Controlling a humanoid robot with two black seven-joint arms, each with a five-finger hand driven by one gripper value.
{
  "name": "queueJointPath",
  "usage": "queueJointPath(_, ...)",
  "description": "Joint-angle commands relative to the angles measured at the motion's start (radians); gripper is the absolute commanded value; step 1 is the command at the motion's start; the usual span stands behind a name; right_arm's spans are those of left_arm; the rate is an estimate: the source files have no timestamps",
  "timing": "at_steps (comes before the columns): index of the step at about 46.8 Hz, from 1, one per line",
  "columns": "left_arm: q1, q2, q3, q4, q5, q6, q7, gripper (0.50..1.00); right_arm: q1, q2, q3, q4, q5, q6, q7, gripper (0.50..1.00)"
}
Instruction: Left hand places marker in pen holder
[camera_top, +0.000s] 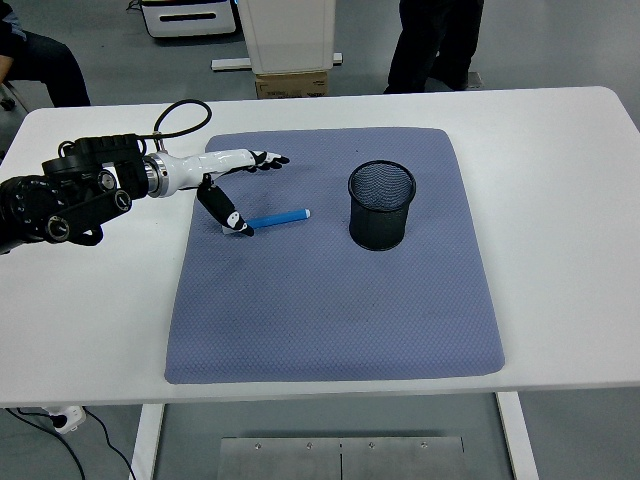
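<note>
On the mat: slim blue marker with a pale cap (270, 220), lying flat on the grey-blue textured cloth mat (330, 300), in its upper left part.
Marker look: bright blue barrel, whitish cap at the left end, small pale tip at the right end.
Marker axis: long axis runs left to right, the right end tilted slightly toward the far side; the right end points toward the black wire-mesh pen holder (381, 205).
Pen holder: upright, round, open top, on the mat well apart from the marker's right end.
Left hand (232, 180): white and black, reaching in from the left, low over the mat's left edge.
Fingers (265, 160): stretched out straight to the right, spread and gripping nothing.
Thumb (225, 208): angled down and toward the near side, its tip at the marker's capped end; contact cannot be told.
Arm: black forearm over the white desk (560, 200), a black cable looping above it.
</note>
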Motion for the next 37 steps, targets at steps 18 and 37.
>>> queueJointPath(18, 0.008, -0.003, 0.022, 0.006, 0.008, 0.022, -0.014, 0.971, 0.0, 0.0, 0.0, 0.0, 0.0, 0.0, 0.0, 1.0)
queueJointPath(37, 0.028, -0.019, 0.023, 0.006, 0.009, 0.085, -0.014, 0.865, 0.0, 0.0, 0.0, 0.0, 0.0, 0.0, 0.0, 1.0)
